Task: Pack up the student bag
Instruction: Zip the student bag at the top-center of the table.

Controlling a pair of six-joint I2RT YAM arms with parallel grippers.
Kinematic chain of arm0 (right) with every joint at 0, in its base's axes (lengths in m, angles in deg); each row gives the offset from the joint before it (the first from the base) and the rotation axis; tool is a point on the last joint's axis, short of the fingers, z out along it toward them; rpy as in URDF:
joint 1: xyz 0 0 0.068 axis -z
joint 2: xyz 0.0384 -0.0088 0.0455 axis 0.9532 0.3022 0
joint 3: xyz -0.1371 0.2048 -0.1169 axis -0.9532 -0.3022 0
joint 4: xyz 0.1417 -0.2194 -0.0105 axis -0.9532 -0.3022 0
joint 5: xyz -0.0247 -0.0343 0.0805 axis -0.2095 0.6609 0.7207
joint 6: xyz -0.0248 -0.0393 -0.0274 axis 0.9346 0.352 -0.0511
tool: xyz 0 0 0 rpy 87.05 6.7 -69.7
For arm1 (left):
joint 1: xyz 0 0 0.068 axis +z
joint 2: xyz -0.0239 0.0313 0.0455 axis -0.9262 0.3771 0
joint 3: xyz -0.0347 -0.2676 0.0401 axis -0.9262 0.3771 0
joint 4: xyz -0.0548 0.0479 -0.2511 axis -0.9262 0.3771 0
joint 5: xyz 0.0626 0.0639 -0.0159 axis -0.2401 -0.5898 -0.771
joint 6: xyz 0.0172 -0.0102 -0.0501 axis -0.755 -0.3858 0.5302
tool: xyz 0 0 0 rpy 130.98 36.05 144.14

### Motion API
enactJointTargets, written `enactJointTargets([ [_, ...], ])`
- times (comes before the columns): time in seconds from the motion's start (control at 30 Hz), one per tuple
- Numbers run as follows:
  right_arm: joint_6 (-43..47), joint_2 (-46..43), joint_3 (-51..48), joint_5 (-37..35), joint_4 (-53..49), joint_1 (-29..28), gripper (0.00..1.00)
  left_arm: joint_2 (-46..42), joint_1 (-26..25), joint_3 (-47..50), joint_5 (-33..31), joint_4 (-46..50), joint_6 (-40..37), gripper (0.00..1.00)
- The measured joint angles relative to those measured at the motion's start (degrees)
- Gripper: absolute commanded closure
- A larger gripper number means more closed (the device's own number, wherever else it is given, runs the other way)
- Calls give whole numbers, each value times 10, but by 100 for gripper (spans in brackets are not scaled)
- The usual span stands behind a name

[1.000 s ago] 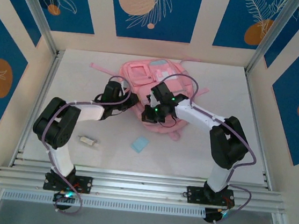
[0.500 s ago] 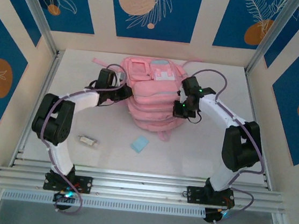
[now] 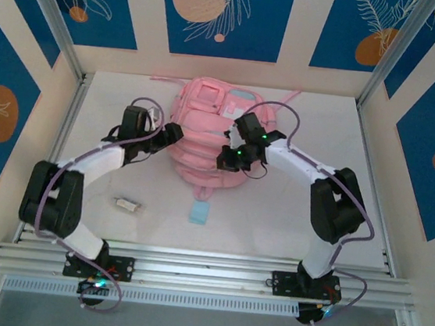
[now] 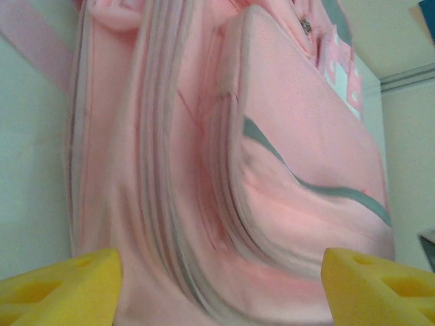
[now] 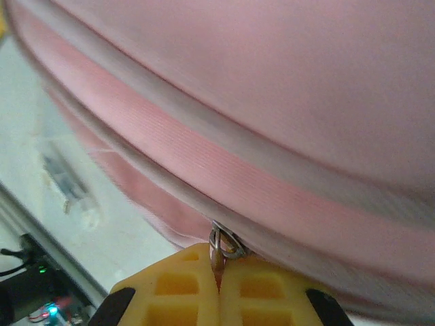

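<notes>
The student bag (image 3: 205, 130), a large pink backpack with grey-blue trim, lies at the middle back of the table. My left gripper (image 3: 172, 133) is at its left side. In the left wrist view its yellow fingertips (image 4: 61, 288) stand wide apart and open, with the student bag (image 4: 272, 170) just ahead and nothing gripped. My right gripper (image 3: 230, 158) rests on the bag's front right. In the right wrist view it (image 5: 219, 273) is shut on a metal zipper pull (image 5: 223, 244) that hangs from the bag's zip line.
A small pale blue card (image 3: 199, 212) lies just in front of the bag, near a hanging strap. A small white and metal item (image 3: 126, 205) sits on the table's left front. Wall panels enclose the table on three sides.
My left gripper has opened and let go of the bag's left side. The right gripper has slid leftward along the bag with the zipper pull. The bag has shifted slightly.
</notes>
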Motion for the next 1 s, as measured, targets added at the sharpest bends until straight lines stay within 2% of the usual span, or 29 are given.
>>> enactJointTargets([
  [0.13,-28,30,39,33,22,-21,100,-31,-30,59,-8,-37,40,23],
  [0.3,-44,43,51,46,36,-41,100,-12,-41,78,-33,-83,80,24],
  [0.37,-44,45,51,45,39,-50,100,6,-43,78,-47,-106,91,27],
  [0.43,-44,45,50,45,42,-55,100,27,-43,78,-59,-127,97,38],
  [0.57,-26,44,27,33,40,-57,100,71,-45,66,-63,-153,96,80],
  [0.67,10,40,12,2,14,-56,100,83,-48,61,-55,-169,97,98],
  [0.83,79,4,-9,-76,-40,-45,100,85,-48,51,-55,-163,81,100],
  [1.0,125,-18,-23,-148,-77,-3,100,82,-48,39,-56,-138,56,100],
])
